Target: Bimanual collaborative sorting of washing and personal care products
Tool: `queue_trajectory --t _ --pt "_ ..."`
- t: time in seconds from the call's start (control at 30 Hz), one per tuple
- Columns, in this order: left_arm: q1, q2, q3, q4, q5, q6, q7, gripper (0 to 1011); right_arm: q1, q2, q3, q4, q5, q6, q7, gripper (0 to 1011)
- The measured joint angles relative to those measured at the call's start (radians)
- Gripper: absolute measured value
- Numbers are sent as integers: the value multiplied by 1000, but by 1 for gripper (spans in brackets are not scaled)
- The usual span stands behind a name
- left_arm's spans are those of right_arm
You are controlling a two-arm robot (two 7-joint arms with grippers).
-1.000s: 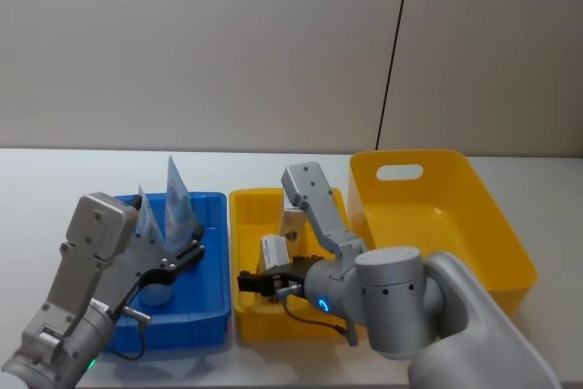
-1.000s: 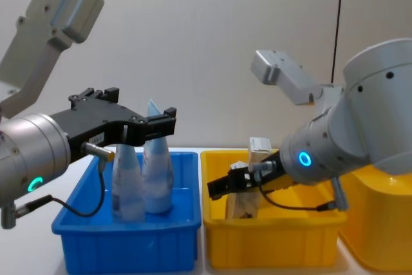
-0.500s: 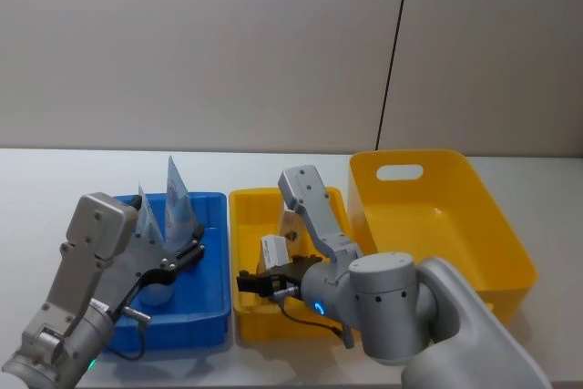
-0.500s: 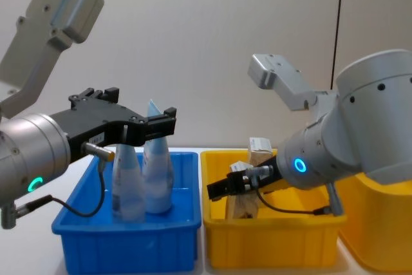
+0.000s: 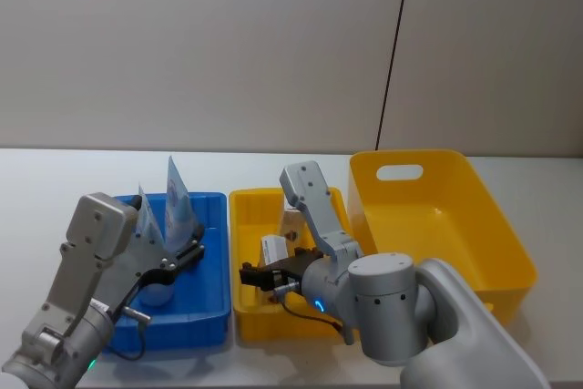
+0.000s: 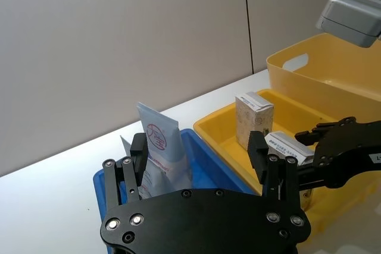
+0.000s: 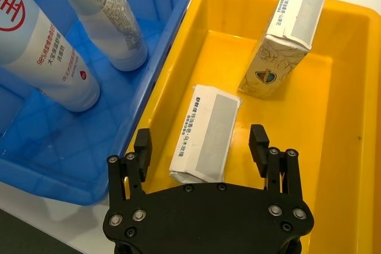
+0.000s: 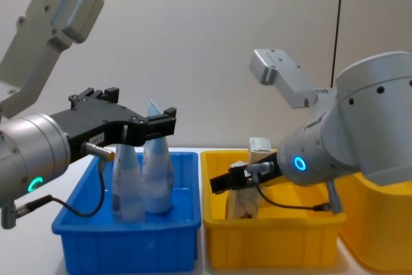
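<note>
Tubes (image 8: 145, 181), upper parts behind left gripper (image 8: 143, 120)

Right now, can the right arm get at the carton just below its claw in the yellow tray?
Probably yes. The right gripper hangs open over that carton, a finger on each side, nothing between; the other carton stands clear, farther back in the yellow tray.

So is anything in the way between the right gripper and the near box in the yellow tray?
No, nothing visible. The right gripper faces the near carton in the yellow tray with jaws open and a clear gap between; the other carton stands beyond it, apart.
</note>
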Motion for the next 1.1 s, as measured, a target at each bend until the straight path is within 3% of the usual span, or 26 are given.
queue_trajectory --t 0.23,0.27,0.8,1.1 --pt "0 0 0 0 0 0 0 1001 0 -1 1 1 -4 -8 -2 861" --pt "0 0 0 0 0 0 0 1001 0 -1 1 1 -4 -10 -2 797" --pt "0 0 0 0 0 0 0 1001 0 -2 2 2 -8 -17 -5 304" --pt "0 0 0 0 0 0 0 1001 0 -2 2 2 -9 -18 -5 215"
